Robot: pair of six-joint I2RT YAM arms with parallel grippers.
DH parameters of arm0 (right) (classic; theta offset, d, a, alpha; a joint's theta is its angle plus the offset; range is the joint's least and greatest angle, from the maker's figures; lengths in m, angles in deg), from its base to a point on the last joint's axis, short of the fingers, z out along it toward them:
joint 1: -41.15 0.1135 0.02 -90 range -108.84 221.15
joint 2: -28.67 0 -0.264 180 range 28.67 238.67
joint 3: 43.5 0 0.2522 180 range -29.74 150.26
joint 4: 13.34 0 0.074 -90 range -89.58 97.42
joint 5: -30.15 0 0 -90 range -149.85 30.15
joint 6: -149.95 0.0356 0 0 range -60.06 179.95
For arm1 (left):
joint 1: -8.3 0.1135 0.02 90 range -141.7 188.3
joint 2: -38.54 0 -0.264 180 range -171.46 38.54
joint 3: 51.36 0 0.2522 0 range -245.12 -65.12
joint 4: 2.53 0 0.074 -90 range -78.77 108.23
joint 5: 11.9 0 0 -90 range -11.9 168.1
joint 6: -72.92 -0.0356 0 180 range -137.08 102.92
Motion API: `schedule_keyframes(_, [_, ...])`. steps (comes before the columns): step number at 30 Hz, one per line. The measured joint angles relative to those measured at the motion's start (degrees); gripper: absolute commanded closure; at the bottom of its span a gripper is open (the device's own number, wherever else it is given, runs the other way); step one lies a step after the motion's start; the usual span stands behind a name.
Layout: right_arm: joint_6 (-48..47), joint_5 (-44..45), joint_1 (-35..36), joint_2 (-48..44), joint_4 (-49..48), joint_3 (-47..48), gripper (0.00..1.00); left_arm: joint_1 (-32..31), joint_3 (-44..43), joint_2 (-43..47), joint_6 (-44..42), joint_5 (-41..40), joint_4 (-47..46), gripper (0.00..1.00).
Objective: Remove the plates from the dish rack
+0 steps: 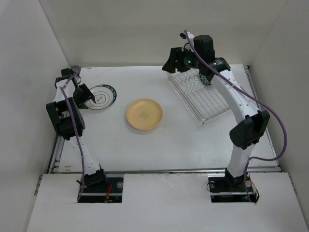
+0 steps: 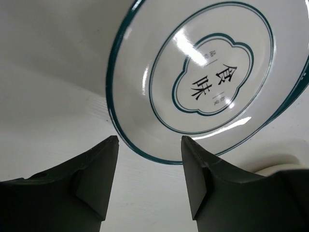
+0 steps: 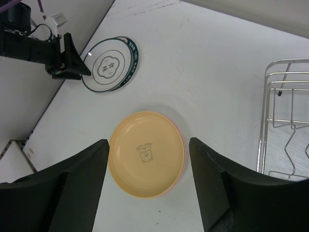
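Overhead, the silver wire dish rack (image 1: 200,96) sits far right on the white table (image 1: 183,145), partly under the right gripper (image 1: 176,60). A yellow-tan plate (image 1: 144,114) lies flat mid-table and a teal-rimmed white plate (image 1: 102,97) far left by the left gripper (image 1: 83,94), whose jaws are too small to judge here. From the left wrist, the glossy white plate (image 2: 203,77) shows teal rings, a scalloped medallion and dark characters. Its right side is cut off, and the left gripper (image 2: 149,164) stands half open before its near rim. From the right wrist, wide jaws of the right gripper (image 3: 148,188) frame the matte yellow-tan plate (image 3: 147,153) with a pinkish edge (image 3: 181,166) beneath. The rack (image 3: 285,121) is cropped at the right.
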Motion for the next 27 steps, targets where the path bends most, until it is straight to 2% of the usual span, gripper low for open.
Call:
schedule_keyframes(13, [-0.5,3.9,-1.1,0.0,2.2,1.1,0.25,-1.4,-5.6,-3.3,-3.1,-1.0,2.1,0.47])
schedule_keyframes(23, [-0.1,5.9,-3.7,0.0,3.2,1.3,0.25,-1.4,-9.0,-6.7,-4.8,4.4,2.3,0.47])
schedule_keyframes(27, [0.0,6.7,-4.3,0.0,3.5,1.3,0.25,-1.6,-9.2,-7.1,-4.7,3.6,2.6,0.47])
